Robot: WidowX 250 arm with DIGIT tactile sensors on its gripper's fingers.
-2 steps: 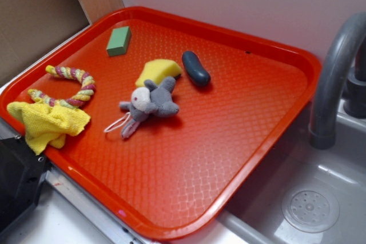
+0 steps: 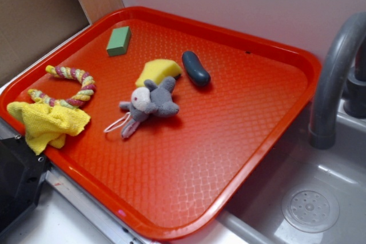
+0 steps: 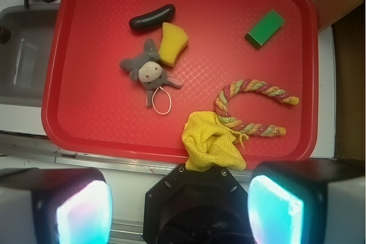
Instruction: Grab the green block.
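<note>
Nothing is seen to have moved since the earlier exterior frame: every object on the red tray [image 2: 274, 135] lies where it did.

From the wrist view, the gripper [image 3: 180, 210] is held high above the near edge of the tray, over the pale counter [image 3: 103, 167] strip. Its two fingers [image 3: 68, 207] are seen at the bottom corners of the frame, set wide apart, with a black mount on the counter between them. The jaws are spread fully and nothing is held or touched by them.

The green block [image 2: 118, 40] is found lying flat near the far left corner of the tray in the exterior view, close to the raised rim and well apart from everything else. In the wrist view the same block [image 3: 265, 28] appears at the upper right of the tray.

Near the tray's middle, a grey plush toy [image 2: 150, 102] is laid on its side, touching a yellow wedge-shaped sponge [image 2: 158, 70] behind it. A dark oblong piece [image 2: 196, 68] is placed just beside the sponge. At the tray's left edge a striped rope ring [image 2: 68, 87] is curled, with a crumpled yellow cloth [image 2: 48, 123] draped over one end and over the tray rim.

A grey sink [image 2: 311, 198] with a curved faucet [image 2: 334, 78] is seen to the right of the tray.
</note>
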